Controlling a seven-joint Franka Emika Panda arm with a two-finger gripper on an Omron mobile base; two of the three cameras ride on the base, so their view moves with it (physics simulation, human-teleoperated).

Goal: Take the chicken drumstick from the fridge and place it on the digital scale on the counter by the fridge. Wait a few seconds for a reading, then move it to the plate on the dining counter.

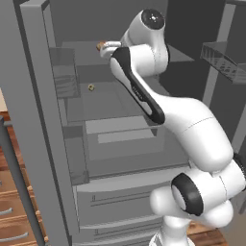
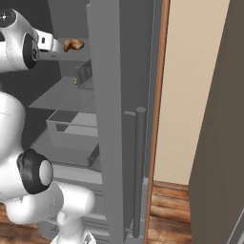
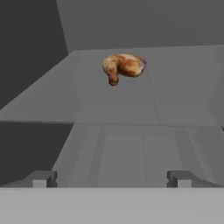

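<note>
Hand view: the hand [image 3: 111,178], fingers wide apart and empty, faces the chicken drumstick [image 3: 123,67] on the fridge shelf [image 3: 131,105]; advance straight, straddling its middle before closing.

The chicken drumstick [image 3: 124,66] is golden-brown with darker patches. The fridge [image 1: 120,144] is plain grey throughout. A tiny speck [image 1: 91,87] on one shelf looks yellowish, perhaps.
</note>
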